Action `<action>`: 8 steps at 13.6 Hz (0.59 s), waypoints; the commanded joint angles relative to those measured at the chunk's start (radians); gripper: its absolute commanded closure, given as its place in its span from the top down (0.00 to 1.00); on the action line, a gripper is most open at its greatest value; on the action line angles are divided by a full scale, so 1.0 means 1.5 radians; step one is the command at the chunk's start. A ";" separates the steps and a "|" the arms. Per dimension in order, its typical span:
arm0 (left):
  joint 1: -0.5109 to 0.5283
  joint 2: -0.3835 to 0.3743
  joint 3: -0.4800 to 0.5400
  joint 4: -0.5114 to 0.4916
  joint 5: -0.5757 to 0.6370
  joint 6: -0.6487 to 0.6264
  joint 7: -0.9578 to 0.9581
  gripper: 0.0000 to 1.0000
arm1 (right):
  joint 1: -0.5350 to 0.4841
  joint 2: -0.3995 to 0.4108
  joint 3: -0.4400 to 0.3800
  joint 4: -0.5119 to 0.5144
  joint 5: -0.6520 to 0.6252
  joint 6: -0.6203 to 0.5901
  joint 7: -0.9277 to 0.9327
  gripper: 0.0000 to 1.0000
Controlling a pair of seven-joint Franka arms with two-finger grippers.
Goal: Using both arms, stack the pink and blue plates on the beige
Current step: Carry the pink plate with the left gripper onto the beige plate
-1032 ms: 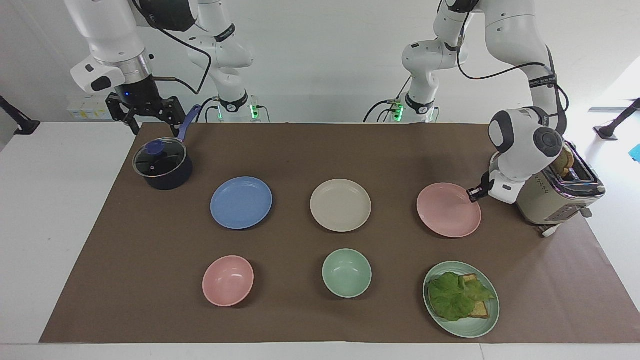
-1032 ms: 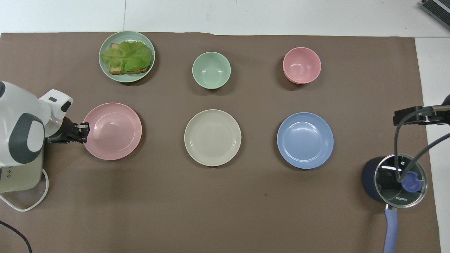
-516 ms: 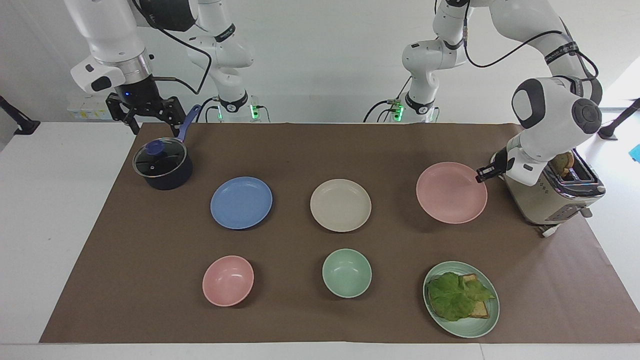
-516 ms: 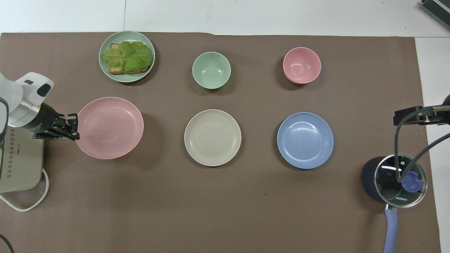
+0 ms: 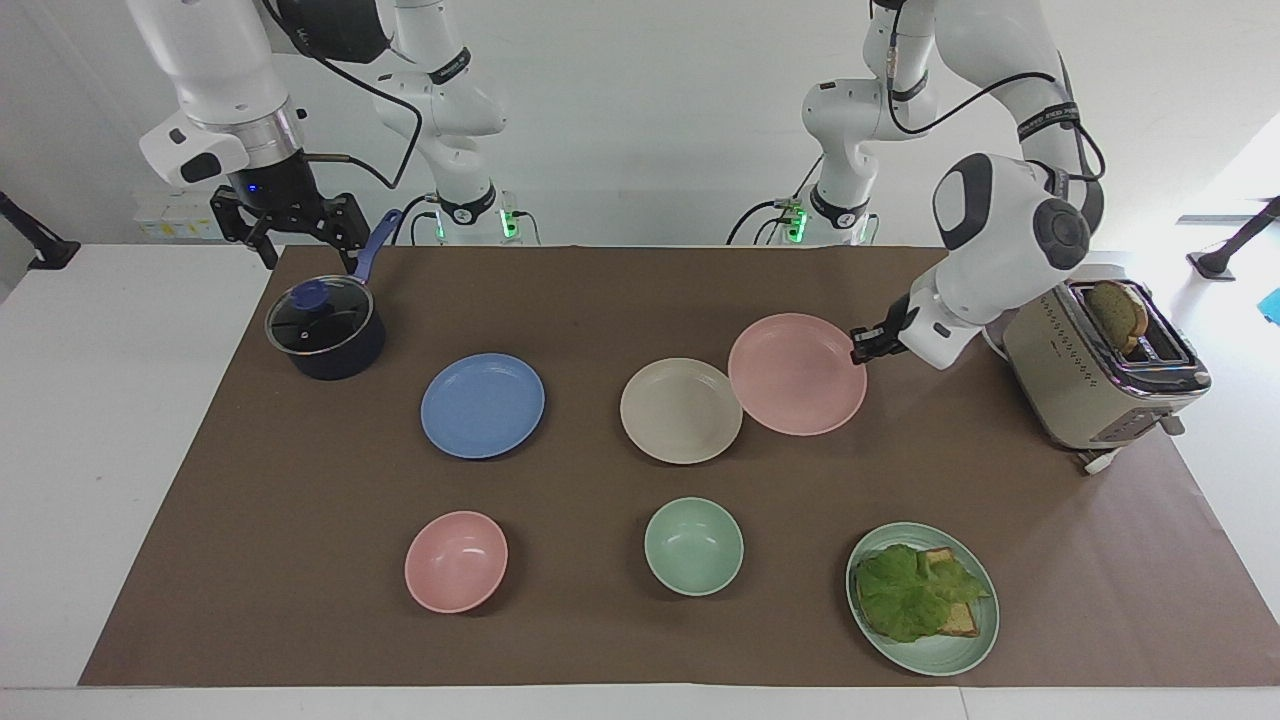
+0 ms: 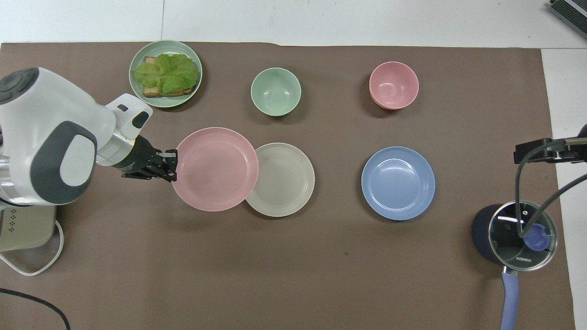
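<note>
Facing view: my left gripper (image 5: pixel 862 347) pinches the pink plate (image 5: pixel 796 374) aloft, overlapping the beige plate (image 5: pixel 675 412); my right gripper (image 5: pixel 290 222) waits, open, above the pot (image 5: pixel 325 330). Overhead: the blue plate (image 6: pixel 398 183) lies beside the beige plate.

The round matte cream-beige plate (image 5: pixel 676 414) lies open from above except at its edge toward the left arm's end, where the round pale pink plate (image 5: pixel 797 373), raised in the left claw (image 5: pixel 862 346), overhangs it. Bare brown desk (image 5: pixel 590 310) runs clear between the plate row and the robots, and the round medium-blue plate (image 5: pixel 482 405) has free desk all round it. The dark lidded saucepan (image 5: pixel 325 328) under the right claw (image 5: pixel 290 238), the boxy beige toaster (image 5: pixel 1100 370), and the farther row of small pink bowl (image 5: pixel 456 561), green bowl (image 5: pixel 693 546) and green sandwich plate (image 5: pixel 922 597) hem the ends.
</note>
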 commanded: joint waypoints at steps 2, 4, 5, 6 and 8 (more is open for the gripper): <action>-0.077 -0.014 0.011 -0.054 -0.017 0.089 -0.060 0.00 | -0.009 -0.004 0.002 0.002 0.009 -0.001 -0.024 1.00; -0.106 -0.004 0.011 -0.075 -0.016 0.146 -0.072 0.00 | -0.009 -0.003 0.003 0.005 0.009 -0.002 -0.024 1.00; -0.117 0.005 0.011 -0.083 -0.017 0.174 -0.078 0.00 | -0.009 -0.003 0.003 0.005 0.009 -0.002 -0.023 1.00; -0.126 0.015 0.012 -0.084 -0.017 0.196 -0.080 0.00 | -0.009 -0.003 0.003 0.004 0.009 -0.002 -0.024 1.00; -0.145 0.035 0.012 -0.088 -0.017 0.232 -0.081 0.00 | -0.009 -0.003 0.003 0.003 0.009 0.000 -0.020 1.00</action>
